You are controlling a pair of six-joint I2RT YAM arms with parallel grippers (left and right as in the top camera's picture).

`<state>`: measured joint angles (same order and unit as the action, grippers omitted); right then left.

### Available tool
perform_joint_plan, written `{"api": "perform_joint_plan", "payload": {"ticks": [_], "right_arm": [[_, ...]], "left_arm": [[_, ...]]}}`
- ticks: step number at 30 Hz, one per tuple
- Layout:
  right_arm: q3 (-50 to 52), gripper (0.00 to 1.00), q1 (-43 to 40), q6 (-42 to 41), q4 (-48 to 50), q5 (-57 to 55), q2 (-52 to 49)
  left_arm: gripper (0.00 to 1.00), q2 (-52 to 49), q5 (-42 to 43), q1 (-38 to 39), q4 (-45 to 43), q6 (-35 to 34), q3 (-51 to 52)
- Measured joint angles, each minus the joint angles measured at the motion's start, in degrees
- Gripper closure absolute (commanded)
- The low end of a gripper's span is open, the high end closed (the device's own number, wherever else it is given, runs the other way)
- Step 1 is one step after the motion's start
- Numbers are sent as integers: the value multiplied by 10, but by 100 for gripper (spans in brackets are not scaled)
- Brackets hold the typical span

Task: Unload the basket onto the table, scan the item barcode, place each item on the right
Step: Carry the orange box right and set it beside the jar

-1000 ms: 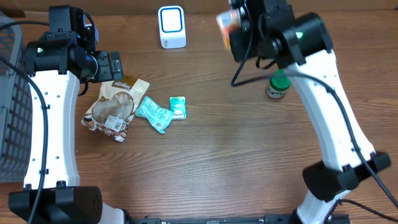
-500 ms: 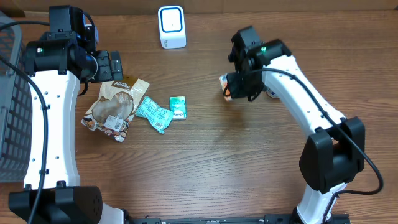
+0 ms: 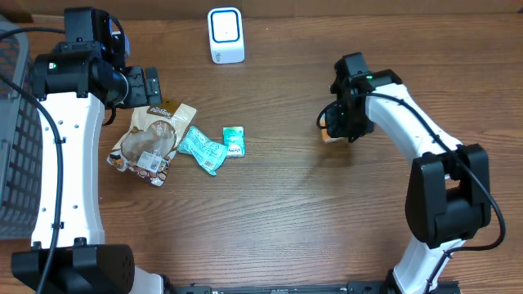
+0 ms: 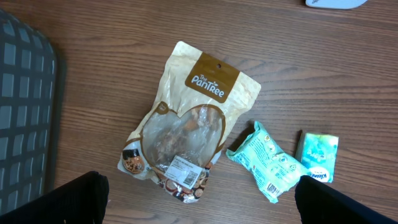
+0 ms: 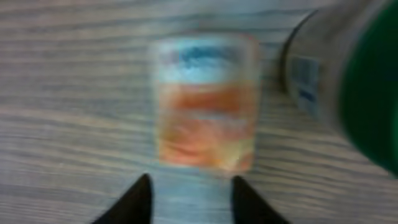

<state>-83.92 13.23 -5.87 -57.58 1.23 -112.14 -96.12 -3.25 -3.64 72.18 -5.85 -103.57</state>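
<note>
Table: brown wood, under everything.
Basket: grey, at the left edge, beside the left arm.
Snack bag: lies flat on the left side, with a white sticker with lines facing up near its bottom end.
Scanner: white, stands at the far edge, with nothing held up in front of it.
Left gripper: hangs over the snack bag, fingers wide apart, nothing in them.
Right gripper: low over the right side of the table, fingers apart, not clamped on anything.
Green-lid jar: just beside the orange packet, on its right in the wrist view.
Teal packet: flat, just beside the snack bag, barcode side up.
Teal box: small, just beside the teal packet.
Orange packet: blurry, down on the table just past the right fingertips, well apart from the scanner.
Done so far: orange packet looks put down and let go; cannot tell if beeped or not.
Left to do: probably the snack bag, teal packet and teal box, none picked up yet and all well apart from the scanner.
</note>
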Motion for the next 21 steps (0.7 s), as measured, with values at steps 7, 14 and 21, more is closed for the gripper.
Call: {"api": "perform_joint_plan", "payload": {"ticks": [7, 14, 21], "right_arm": [[-8, 38, 3, 14, -31, 11, 0], [-146, 28, 5, 13, -161, 66, 0], [-209, 33, 13, 9, -145, 180, 4]], "left_arm": [[1, 0, 0, 0, 0, 0, 0], [1, 0, 0, 0, 0, 0, 0], [1, 0, 0, 0, 0, 0, 0]]}}
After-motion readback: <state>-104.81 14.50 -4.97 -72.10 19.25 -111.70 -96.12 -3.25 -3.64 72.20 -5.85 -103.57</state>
